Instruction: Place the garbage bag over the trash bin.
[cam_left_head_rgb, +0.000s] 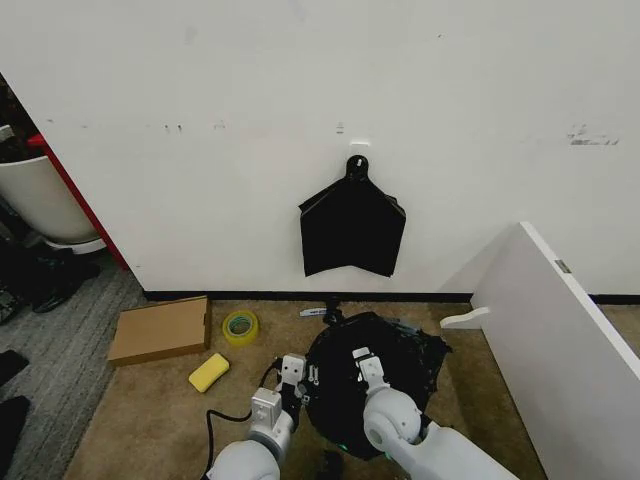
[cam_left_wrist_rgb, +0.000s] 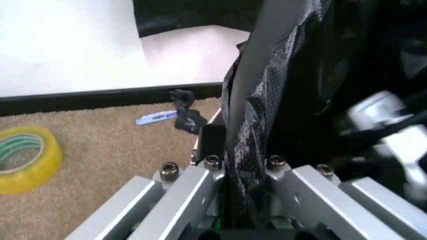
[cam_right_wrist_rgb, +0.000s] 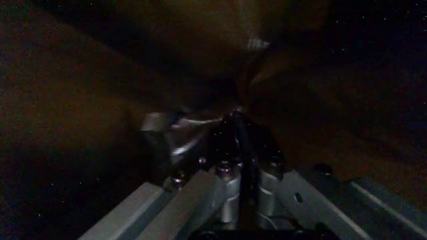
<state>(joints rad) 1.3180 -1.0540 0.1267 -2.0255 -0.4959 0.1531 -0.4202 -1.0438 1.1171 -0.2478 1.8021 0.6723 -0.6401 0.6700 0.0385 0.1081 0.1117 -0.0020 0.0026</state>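
1. Covering the round white plastic trash bin (cam_left_wrist_rgb: 248, 75) on the tan carpet (cam_left_head_rgb: 150, 420), the crinkly glossy black plastic garbage bag (cam_left_head_rgb: 385, 375) sits between left gripper (cam_left_head_rgb: 297, 372) and right gripper (cam_left_head_rgb: 362, 362), head view.
2. Left wrist view: left jaws pinched shut on bag film at the bin's wall.
3. Right wrist view: right gripper (cam_right_wrist_rgb: 235, 131) clamps dark bag film.

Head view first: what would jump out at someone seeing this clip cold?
The garbage bag, glossy and rumpled, sits low at the centre on the tan carpet, draped over the trash bin. Both arms meet at it: the left pincer clamps the bag against the bin's left rim, and the right pincer reaches into the top. On the wall above hangs a flat black bundle.
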